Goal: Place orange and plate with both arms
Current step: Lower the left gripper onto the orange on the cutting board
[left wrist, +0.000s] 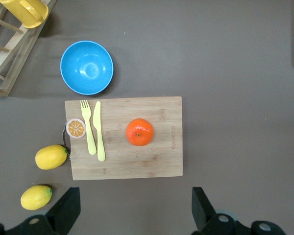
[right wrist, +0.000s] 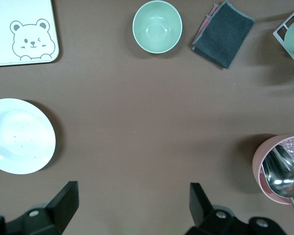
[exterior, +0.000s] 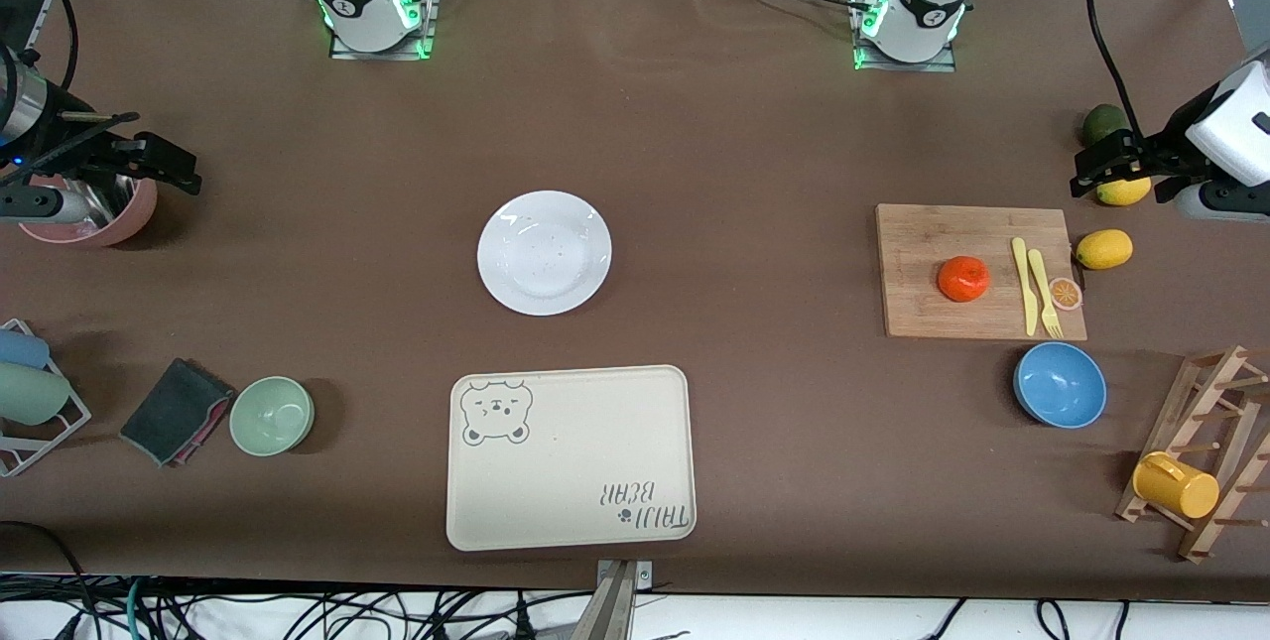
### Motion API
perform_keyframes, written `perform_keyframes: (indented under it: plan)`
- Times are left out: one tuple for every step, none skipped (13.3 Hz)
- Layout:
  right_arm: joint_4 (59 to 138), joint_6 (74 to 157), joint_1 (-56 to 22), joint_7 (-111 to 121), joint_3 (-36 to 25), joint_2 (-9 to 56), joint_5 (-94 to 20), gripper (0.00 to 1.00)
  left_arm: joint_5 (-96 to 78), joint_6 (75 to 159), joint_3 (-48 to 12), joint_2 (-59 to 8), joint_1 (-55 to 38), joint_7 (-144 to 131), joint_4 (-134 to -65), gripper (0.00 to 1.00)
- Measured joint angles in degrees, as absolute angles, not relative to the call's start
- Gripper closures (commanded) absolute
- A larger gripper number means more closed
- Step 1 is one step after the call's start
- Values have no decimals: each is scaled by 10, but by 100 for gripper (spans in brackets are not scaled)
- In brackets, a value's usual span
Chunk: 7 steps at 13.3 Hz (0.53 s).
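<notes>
Orange on board, plate on table: my fingers spread, empty; center each before closing.

Small reddish-orange round orange on rectangular wooden cutting board; round white glossy plate mid-table, well apart.

Orange: I see a small, round, reddish-orange fruit, whole, with its stem dimple facing up in my left wrist view.
Orange position: it sits on the wooden cutting board, near the board's middle, apart from the yellow knife lying there.
Plate: I see a round, glossy white, shallow dish, upright and holding nothing.
Plate position: flat on the brown table near its middle, farther from the front camera than the bear-print tray, well apart from the orange.
</notes>
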State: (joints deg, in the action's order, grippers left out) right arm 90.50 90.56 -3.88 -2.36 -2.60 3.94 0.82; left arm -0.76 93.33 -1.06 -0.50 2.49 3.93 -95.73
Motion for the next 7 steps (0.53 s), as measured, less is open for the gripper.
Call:
perform_keyframes:
  plan:
    - [905,906,-39,-24,-26,39,8,0,-8,930,-11,-5,25,39,-957,0]
    - [905,906,-39,-24,-26,39,8,0,-8,926,-11,-7,25,39,-957,0]
    - [905,906,-39,-24,-26,39,8,0,-8,923,-11,-11,25,39,-958,0]
    - [905,906,-39,-24,-26,39,8,0,-8,922,-11,-18,25,39,-958,0]
    - [905,906,-39,-24,-26,39,8,0,-7,922,-11,-26,25,39,-958,0]
    - [905,906,-39,-24,-26,39,8,0,-6,924,-11,-37,25,39,-958,0]
    - [905,906,-39,-24,-26,39,8,0,-4,932,-11,-52,24,39,-958,0]
